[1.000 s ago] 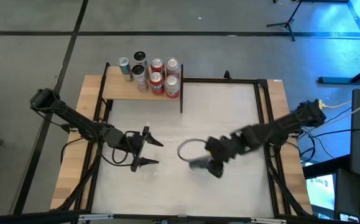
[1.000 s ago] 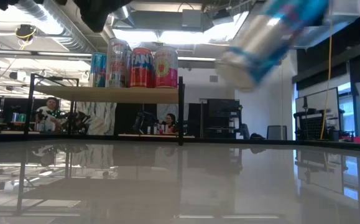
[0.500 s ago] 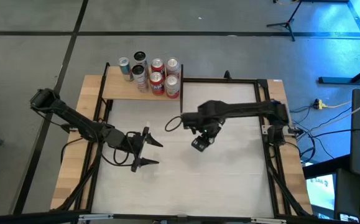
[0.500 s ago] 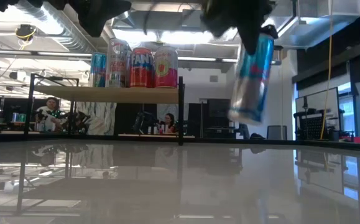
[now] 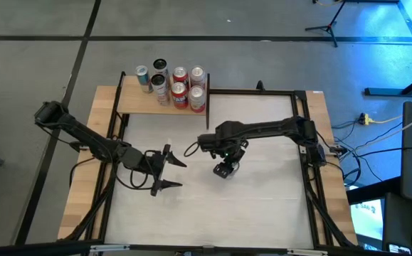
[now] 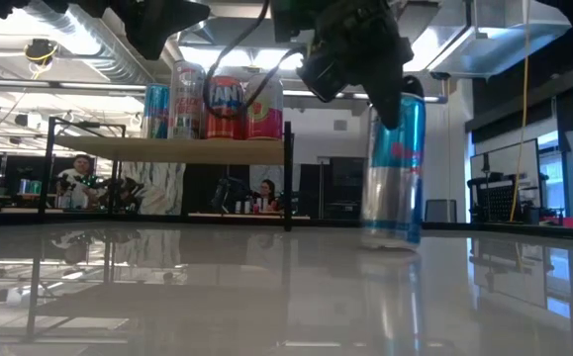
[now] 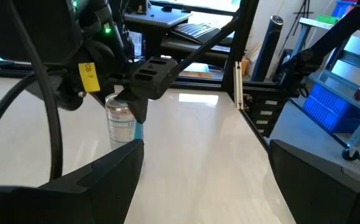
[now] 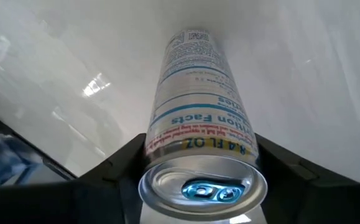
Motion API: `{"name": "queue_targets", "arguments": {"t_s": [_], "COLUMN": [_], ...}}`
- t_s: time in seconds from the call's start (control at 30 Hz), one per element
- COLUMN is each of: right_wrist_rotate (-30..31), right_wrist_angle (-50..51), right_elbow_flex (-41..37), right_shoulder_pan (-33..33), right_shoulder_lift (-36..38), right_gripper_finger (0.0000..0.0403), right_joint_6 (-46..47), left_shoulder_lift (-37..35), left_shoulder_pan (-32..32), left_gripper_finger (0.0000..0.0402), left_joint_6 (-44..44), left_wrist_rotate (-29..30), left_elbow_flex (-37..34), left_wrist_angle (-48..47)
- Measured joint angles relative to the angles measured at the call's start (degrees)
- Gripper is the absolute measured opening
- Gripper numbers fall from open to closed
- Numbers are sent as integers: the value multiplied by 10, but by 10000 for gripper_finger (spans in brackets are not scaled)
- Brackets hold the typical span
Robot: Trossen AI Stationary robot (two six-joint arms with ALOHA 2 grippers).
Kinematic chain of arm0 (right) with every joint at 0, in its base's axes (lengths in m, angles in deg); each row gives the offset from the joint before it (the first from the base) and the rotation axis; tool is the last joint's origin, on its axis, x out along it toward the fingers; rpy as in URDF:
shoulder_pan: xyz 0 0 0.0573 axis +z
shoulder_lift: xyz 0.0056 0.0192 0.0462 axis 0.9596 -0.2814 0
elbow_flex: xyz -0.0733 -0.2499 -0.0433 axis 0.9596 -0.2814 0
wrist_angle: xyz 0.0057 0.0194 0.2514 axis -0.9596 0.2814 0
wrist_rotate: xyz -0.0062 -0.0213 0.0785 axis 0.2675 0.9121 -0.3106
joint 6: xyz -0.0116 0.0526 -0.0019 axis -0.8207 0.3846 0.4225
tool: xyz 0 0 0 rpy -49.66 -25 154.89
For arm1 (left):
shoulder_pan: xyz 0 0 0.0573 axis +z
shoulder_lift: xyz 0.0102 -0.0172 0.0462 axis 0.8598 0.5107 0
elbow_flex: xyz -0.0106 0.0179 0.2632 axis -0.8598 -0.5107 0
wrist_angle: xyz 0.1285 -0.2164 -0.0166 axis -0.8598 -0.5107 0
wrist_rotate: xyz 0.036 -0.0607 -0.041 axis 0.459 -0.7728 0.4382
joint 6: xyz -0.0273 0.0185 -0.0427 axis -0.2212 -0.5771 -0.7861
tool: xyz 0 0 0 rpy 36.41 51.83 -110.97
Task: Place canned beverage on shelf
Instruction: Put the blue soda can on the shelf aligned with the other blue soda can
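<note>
A slim silver-and-blue can (image 6: 395, 168) stands upright on the whitish tabletop near the middle, with my right gripper (image 5: 225, 165) shut on its top end. It also shows in the left wrist view (image 7: 120, 121). The shelf (image 5: 138, 104), a tan board in a black frame, stands at the table's far left and carries several cans (image 5: 179, 89). My left gripper (image 5: 182, 176) hovers open and empty left of the held can, with its fingers pointing toward it. My right gripper pinches the can's upper end (image 8: 167, 146) between its two fingers (image 8: 127, 171), just below the top rim. The fingers come from above, pointing down. The can stands close to upright, its base (image 6: 390, 242) at the tabletop; I cannot tell whether the base rests on it.
The shelf's cans (image 6: 212, 99) spread across most of its width; its left end (image 5: 131, 99) is bare board. A black frame rail (image 5: 252, 91) runs along the table's far edge. Open tabletop (image 5: 262, 206) lies in front of and to the right of the held can.
My right gripper has swung with the can from the near middle toward the far edge and the left, then come down. The can, slanted and high a second ago, has turned upright and dropped to the tabletop.
</note>
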Motion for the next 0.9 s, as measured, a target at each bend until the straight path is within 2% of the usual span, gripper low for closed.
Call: {"name": "queue_targets", "arguments": {"t_s": [0.3, 0.5, 0.57, 0.67, 0.8, 0.9], "right_wrist_rotate": [-7, 16, 42, 114, 198, 292], "right_wrist_angle": [-11, 2, 31, 65, 45, 38], "right_elbow_flex": [0, 0, 0, -1, -35, -77], "right_shoulder_pan": [0, 15, 30, 65, 120, 168], "right_shoulder_lift": [9, 44, 65, 103, 169, 204], "right_gripper_finger": [342, 378, 380, 382, 383, 383], "right_joint_6": [-18, -16, -12, 16, 55, 92], "left_shoulder_lift": [0, 0, 0, 0, 12, 44], "left_shoulder_pan": [0, 0, 0, 0, 0, 0], "left_gripper_finger": [335, 335, 335, 335, 335, 335], "left_joint_6": [1, 1, 1, 2, 1, 2], "left_wrist_rotate": [0, 0, 0, 2, 6, 8], "left_elbow_flex": [0, 0, 0, 0, 0, 0], "left_wrist_angle": [0, 0, 0, 0, -2, 16]}}
